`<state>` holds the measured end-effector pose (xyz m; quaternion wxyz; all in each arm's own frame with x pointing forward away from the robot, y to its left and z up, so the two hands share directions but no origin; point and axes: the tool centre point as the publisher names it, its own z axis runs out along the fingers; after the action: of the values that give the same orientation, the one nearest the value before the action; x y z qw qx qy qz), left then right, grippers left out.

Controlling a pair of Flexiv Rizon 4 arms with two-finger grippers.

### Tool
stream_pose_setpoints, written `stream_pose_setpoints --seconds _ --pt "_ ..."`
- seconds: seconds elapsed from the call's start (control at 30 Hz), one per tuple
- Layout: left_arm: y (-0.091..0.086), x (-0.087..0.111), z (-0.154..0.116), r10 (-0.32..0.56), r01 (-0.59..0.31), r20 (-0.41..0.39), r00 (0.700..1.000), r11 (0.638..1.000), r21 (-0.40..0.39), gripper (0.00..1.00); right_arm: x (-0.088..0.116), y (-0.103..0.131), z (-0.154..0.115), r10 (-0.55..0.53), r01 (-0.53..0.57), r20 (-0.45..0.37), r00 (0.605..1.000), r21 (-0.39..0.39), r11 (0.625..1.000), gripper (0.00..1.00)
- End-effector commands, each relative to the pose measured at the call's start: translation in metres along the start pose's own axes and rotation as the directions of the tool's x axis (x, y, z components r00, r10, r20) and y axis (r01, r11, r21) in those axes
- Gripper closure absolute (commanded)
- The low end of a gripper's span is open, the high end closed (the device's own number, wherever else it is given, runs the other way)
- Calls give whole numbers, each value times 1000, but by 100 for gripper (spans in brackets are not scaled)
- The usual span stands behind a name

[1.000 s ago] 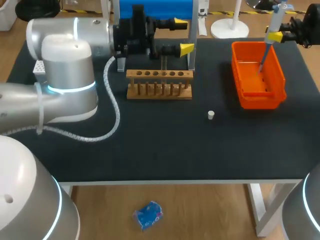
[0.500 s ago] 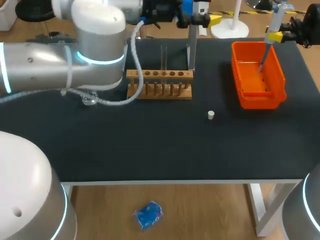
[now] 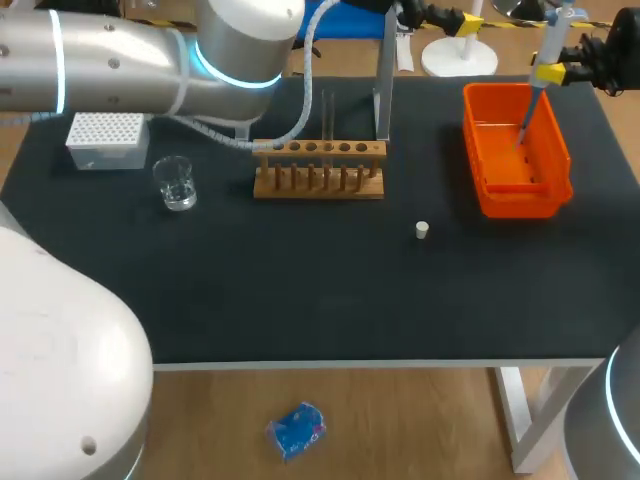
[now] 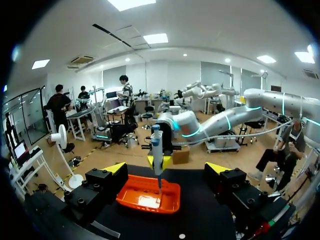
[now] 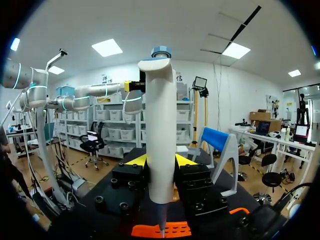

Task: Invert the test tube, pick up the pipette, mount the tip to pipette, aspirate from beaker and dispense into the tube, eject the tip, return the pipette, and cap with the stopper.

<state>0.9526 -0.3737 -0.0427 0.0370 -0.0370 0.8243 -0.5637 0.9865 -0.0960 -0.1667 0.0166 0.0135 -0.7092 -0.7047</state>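
Observation:
My right gripper (image 3: 549,71) is shut on the white pipette (image 3: 546,45), which it holds upright above the orange bin (image 3: 500,195), thin end down inside it. In the right wrist view the pipette (image 5: 160,135) stands between the yellow fingertips (image 5: 136,160). My left gripper (image 3: 455,18) is open and empty at the table's back edge, facing the pipette (image 4: 157,152) and the bin (image 4: 170,202). A clear test tube (image 3: 327,115) stands upright in the wooden rack (image 3: 318,185). The white stopper (image 3: 422,230) lies on the mat in front of the rack.
A glass beaker (image 3: 176,184) and a white tip box (image 3: 106,138) sit at the left. A grey pipette stand (image 3: 382,85) rises behind the rack. My left arm (image 3: 150,50) spans the back left of the table.
My left arm has swung up and to the right along the back edge, uncovering the tip box and beaker. The right arm with the pipette has not moved.

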Motion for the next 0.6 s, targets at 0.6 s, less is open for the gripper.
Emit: stream_pose_setpoints --seconds 0.6 --pt "14 -29 24 -41 49 50 998 985 -168 0 -2 0 -2 0 0 -6 1000 0 1000 100"
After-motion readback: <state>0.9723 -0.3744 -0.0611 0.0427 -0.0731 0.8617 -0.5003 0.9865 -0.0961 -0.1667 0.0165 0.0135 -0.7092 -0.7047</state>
